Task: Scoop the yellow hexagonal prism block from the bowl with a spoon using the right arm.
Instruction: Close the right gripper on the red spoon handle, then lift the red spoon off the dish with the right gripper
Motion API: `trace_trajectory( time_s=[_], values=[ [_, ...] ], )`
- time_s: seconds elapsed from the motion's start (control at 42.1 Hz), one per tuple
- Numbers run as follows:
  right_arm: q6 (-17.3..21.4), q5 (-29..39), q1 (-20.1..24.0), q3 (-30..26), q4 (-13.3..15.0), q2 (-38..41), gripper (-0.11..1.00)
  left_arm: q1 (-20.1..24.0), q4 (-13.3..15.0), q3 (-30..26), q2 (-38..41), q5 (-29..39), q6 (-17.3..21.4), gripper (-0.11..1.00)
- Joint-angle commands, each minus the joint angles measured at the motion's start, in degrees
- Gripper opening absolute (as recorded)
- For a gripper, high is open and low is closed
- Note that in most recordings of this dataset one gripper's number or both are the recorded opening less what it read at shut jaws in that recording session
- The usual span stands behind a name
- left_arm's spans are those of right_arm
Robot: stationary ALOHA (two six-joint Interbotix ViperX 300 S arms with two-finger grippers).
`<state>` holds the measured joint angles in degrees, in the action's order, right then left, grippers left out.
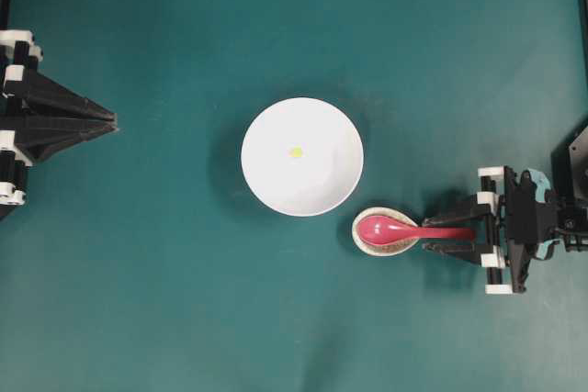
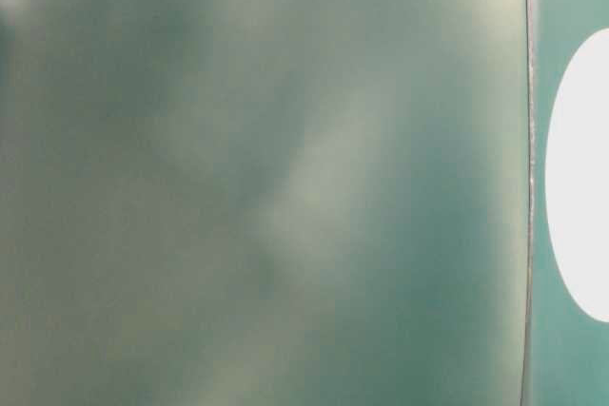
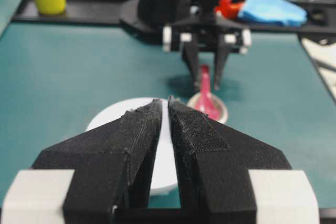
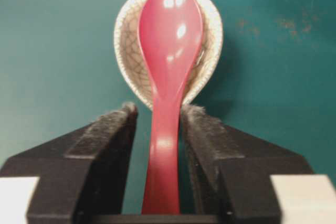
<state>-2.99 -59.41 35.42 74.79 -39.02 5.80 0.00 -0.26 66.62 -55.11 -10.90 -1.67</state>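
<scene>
**Right hand set about the spoon handle beside the bowl**

The bowl (image 1: 302,156) was taken as the landmark, seated near the middle of the teal surface (image 1: 165,300). Far to the left of the bowl, at the edge of the overhead view, the left hand (image 1: 112,122) was seen lying level, its pointed tips directed toward the bowl and drawn almost together with only a thin slit between them; nothing was held in it. In the left wrist view the same fingers (image 3: 142,129) were seen nearly meeting over the bowl's far rim (image 3: 107,119).

Inside the bowl, close to its centre, the yellow hexagonal prism block (image 1: 296,151) was seen as a tiny bright spot on the white floor.

Just to the lower right of the bowl, nearly against its rim, a speckled spoon rest (image 1: 384,231) was seen, and the scoop of the spoon (image 1: 395,229) lay in it, with the handle pointing away from the bowl to the right.

Further right of the bowl, the right hand (image 1: 430,235) was placed around that handle. In the right wrist view the handle (image 4: 164,161) was seen running between the two padded fingers (image 4: 107,129), which stood just beside it on either side; whether they pressed on it could not be told.
</scene>
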Motion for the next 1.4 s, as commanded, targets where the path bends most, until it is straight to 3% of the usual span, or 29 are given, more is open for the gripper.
trace_trajectory(
  time_s=[0.0, 0.166, 0.403, 0.522, 0.688, 0.902, 1.163, 1.376],
  values=[
    [-0.09, -0.44, 0.26, -0.35, 0.18, -0.62, 0.39, -0.09, -0.09, -1.58, 0.44, -0.26, -0.09, 0.14],
    [-0.18, -0.44, 0.26, -0.7, 0.18, -1.93, 0.24, -0.09, -0.09, -1.58, 0.44, -0.26, 0.0, 0.14],
    [-0.88, 1.05, -0.79, -0.35, -0.09, -10.37, 0.24, -0.09, -0.09, -1.58, 0.44, -0.26, 0.0, 0.14],
    [-4.39, 5.89, -3.43, -1.14, -0.09, -16.61, 0.24, -0.09, -0.09, -1.58, 0.44, -0.35, 0.0, 0.14],
    [-14.15, 18.54, -10.2, -4.04, -0.09, -26.37, 0.24, 0.0, -0.18, -1.58, 0.44, -0.18, 0.09, 0.14],
    [-24.17, 43.07, -24.61, -10.37, -0.09, -37.18, 0.24, -0.09, -0.18, -1.58, 0.44, -0.09, 0.35, 0.14],
    [-25.75, 69.43, -40.87, -17.84, 0.44, -40.61, 0.24, -0.09, -0.26, -1.58, 0.44, -0.09, 0.88, 0.14],
    [-25.49, 82.44, -47.9, -25.05, 2.99, -37.53, 0.24, -0.09, -0.26, -1.58, 0.53, 0.18, 0.09, 0.14]
  ],
)
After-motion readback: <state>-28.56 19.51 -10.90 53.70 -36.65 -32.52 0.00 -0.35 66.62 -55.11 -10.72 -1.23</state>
